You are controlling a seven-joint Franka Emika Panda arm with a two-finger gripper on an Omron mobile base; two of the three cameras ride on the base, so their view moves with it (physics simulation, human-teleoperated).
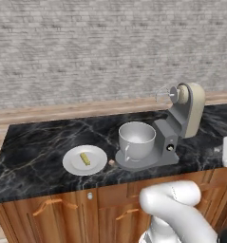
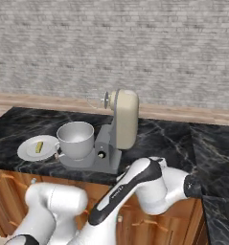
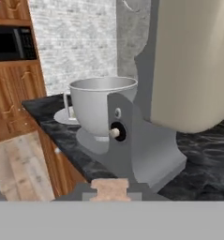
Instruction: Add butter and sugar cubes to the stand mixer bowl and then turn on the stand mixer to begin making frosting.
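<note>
Sugar cube (image 3: 110,189) pinched in hand (image 3: 110,193); fingers mostly cut off below.

light: even, bright, diffuse | shadows: faint under bowl (image 1: 137,138) | glare: soft sheen on counter (image 1: 39,147) | blur: hand view soft, pixelated

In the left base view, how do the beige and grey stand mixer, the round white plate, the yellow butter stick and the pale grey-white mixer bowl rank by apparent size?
1. beige and grey stand mixer
2. pale grey-white mixer bowl and round white plate: similar width, not ranked
3. yellow butter stick
</note>
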